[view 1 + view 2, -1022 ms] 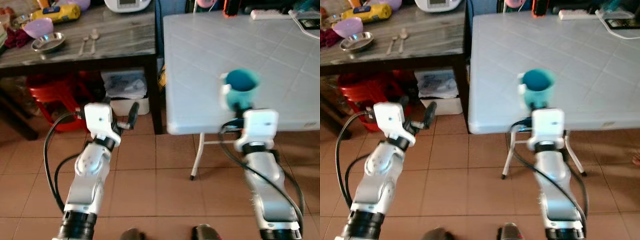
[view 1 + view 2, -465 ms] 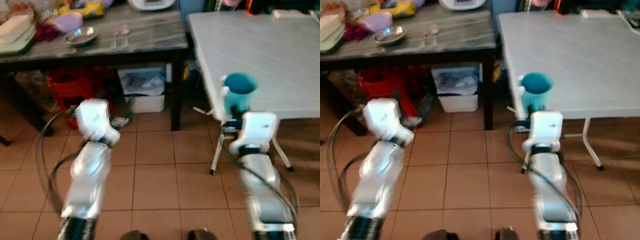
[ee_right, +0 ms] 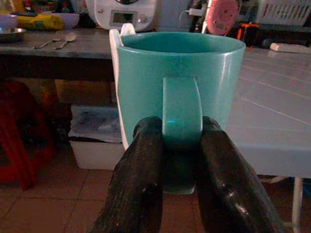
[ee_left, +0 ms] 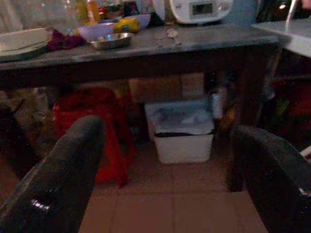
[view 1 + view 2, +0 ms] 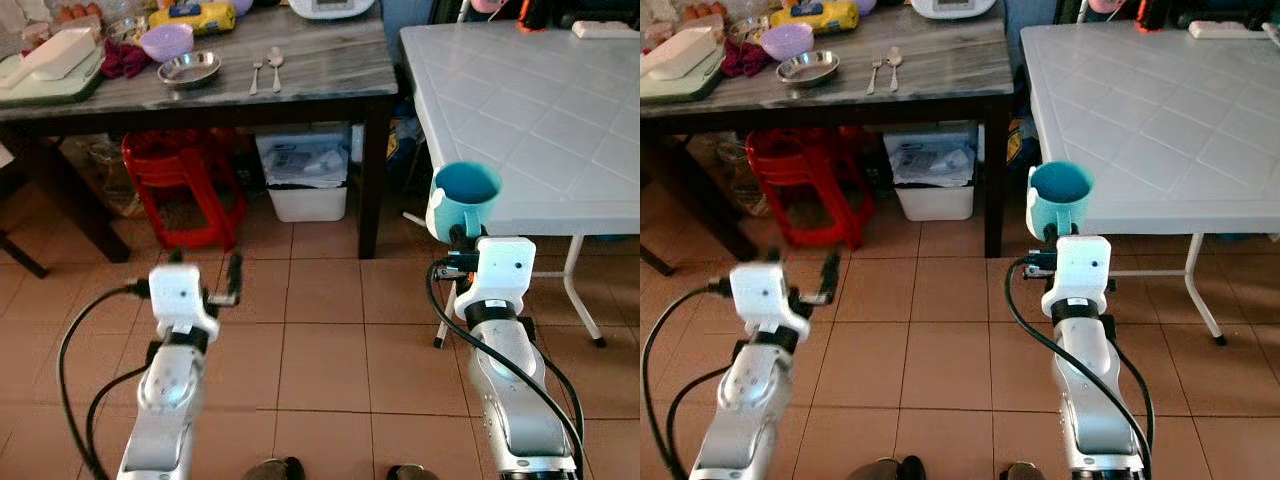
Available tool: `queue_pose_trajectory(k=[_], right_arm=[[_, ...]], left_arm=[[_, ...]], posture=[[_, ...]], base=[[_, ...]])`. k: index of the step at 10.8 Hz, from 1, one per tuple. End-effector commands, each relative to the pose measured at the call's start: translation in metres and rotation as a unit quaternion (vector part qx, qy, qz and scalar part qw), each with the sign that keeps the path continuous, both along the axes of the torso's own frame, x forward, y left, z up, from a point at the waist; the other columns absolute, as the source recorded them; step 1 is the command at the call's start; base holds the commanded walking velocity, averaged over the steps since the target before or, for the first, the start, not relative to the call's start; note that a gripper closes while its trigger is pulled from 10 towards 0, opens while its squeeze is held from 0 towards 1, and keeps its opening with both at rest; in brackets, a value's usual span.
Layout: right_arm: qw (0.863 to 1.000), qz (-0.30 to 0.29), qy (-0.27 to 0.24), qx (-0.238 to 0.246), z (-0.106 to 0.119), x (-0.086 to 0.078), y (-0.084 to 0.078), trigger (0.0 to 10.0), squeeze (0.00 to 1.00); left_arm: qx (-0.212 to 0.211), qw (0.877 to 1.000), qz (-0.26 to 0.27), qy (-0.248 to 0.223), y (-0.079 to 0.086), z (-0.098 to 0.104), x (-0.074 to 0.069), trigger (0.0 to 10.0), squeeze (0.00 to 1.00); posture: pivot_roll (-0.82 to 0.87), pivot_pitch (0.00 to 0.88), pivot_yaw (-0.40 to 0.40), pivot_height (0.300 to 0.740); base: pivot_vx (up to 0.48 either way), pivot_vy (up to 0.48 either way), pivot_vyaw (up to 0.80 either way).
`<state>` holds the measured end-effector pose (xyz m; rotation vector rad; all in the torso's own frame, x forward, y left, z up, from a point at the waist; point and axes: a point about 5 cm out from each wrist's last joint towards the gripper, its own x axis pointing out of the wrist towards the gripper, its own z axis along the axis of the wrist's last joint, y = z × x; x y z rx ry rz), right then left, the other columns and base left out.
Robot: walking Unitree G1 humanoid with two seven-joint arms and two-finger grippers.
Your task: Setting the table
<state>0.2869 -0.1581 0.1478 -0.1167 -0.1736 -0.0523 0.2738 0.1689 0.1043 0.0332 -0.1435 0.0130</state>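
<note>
The floor (image 5: 320, 340) is laid in reddish-brown square tiles with dark grout. On the left stands a dark-legged table with a grey wood-grain top (image 5: 300, 75), crowded along its far side. Under it sit stacked red plastic stools (image 5: 180, 185) and a white bin (image 5: 305, 190) lined with a bag. On the right, a white folding table (image 5: 530, 110) with a moulded tile pattern stands on thin white metal legs (image 5: 580, 300). Daylight falls evenly across both tabletops.

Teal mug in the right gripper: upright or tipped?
Upright. The teal mug has its rim level and mouth up, with the right gripper fingers clamped on its handle.
</note>
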Motion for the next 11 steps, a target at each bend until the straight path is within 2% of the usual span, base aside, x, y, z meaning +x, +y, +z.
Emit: queue_pose_trajectory(k=[1,4,6,9,11], right_arm=[[1.0,0.008,-0.001,0.002,-0.001,-0.001,0.002,10.0,0.0],[1.0,0.017,-0.007,0.003,0.0,-0.003,0.002,10.0,0.0],[1.0,0.021,-0.004,0.018,-0.001,-0.005,0.003,10.0,0.0],[1.0,0.02,-0.006,0.016,0.0,-0.004,0.002,10.0,0.0],[1.0,0.02,-0.007,0.014,0.0,-0.004,0.001,10.0,0.0]], left_arm=[[0.014,1.0,0.014,-0.005,0.008,0.0,0.0,10.0,0.0],[0.032,0.999,-0.01,-0.018,0.001,0.004,0.001,10.0,0.0],[-0.012,0.999,-0.037,-0.027,-0.009,0.008,0.002,10.0,0.0],[-0.023,0.997,-0.062,-0.042,-0.016,0.014,0.006,10.0,0.0],[-0.033,0.997,-0.067,-0.037,-0.018,0.013,0.006,10.0,0.0]], posture=[[-0.07,0.149,0.084,0.74],[-0.07,0.153,0.089,0.74],[-0.08,0.155,0.093,0.74],[-0.08,0.157,0.095,0.74],[-0.08,0.157,0.094,0.74]], base=[[0.0,0.0,0.0],[0.0,0.0,0.0],[0.0,0.0,0.0],[0.0,0.0,-0.31],[0.0,0.469,-0.2]])
